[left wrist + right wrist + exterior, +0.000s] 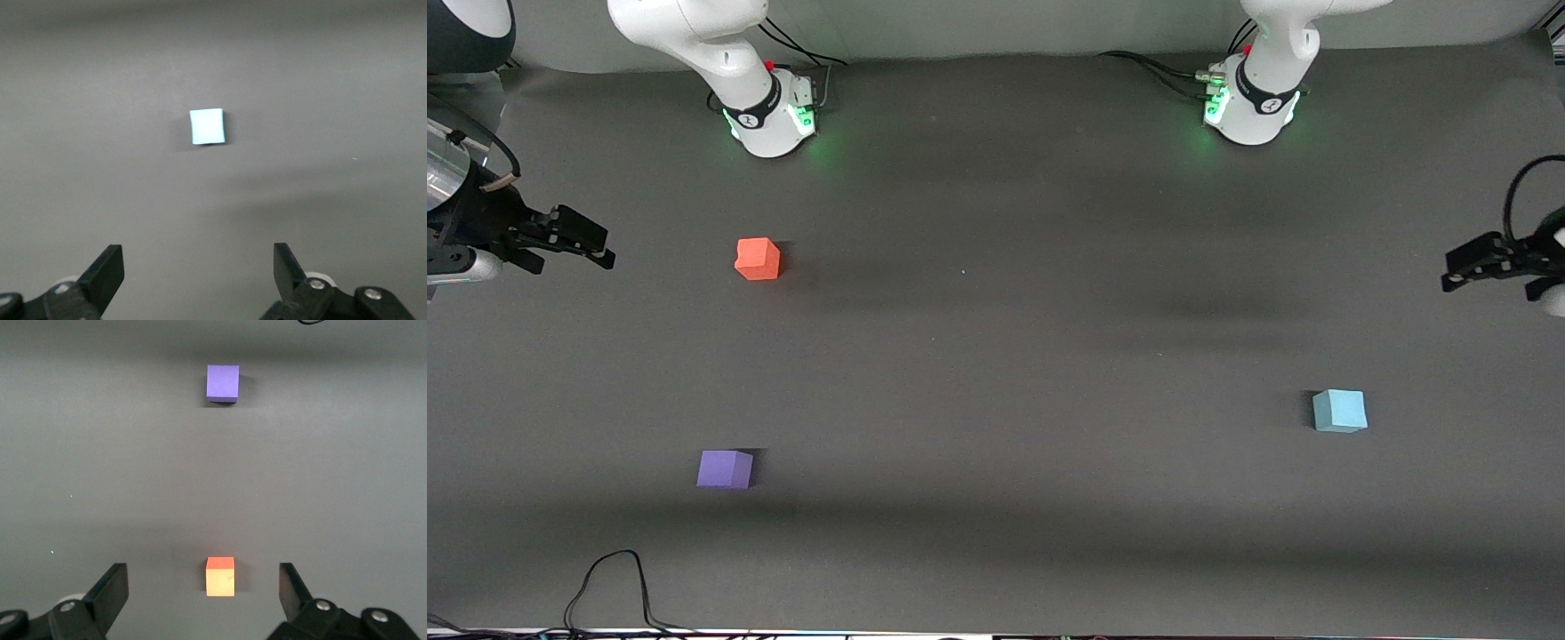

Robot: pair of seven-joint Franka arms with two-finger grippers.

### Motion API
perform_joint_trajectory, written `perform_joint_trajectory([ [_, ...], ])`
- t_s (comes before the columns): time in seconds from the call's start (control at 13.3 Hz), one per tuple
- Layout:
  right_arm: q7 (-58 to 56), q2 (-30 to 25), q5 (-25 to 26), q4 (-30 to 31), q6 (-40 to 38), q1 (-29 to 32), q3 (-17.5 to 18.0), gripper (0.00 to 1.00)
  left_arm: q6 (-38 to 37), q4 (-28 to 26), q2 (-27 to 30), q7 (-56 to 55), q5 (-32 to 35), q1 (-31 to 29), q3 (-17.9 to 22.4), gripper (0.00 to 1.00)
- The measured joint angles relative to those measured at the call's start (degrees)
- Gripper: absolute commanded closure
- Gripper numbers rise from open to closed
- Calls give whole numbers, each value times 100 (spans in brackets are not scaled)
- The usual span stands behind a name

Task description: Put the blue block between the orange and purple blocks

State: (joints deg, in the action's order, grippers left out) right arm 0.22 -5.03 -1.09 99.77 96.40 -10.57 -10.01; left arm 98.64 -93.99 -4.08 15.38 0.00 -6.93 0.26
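Though untouched, blue block (pixel 207 126) before left hand (pixel 199 267).

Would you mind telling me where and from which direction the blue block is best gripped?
Probably from straight above, closing on two opposite side faces. The blue block is a small cube resting flat on the table with nothing beside it, so every side is free. The left gripper, open and up at its end of the table, is the closer one.

Sky-blue block (pixel 1339 410), orange block (pixel 758 259), purple block (pixel 725 468)
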Motion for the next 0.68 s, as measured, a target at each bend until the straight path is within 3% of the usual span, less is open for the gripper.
perform_joint_trajectory([
  [0.68,-1,3,0,3,0,0,0,0,925,1,-873,-401,-10,128,-133,0],
])
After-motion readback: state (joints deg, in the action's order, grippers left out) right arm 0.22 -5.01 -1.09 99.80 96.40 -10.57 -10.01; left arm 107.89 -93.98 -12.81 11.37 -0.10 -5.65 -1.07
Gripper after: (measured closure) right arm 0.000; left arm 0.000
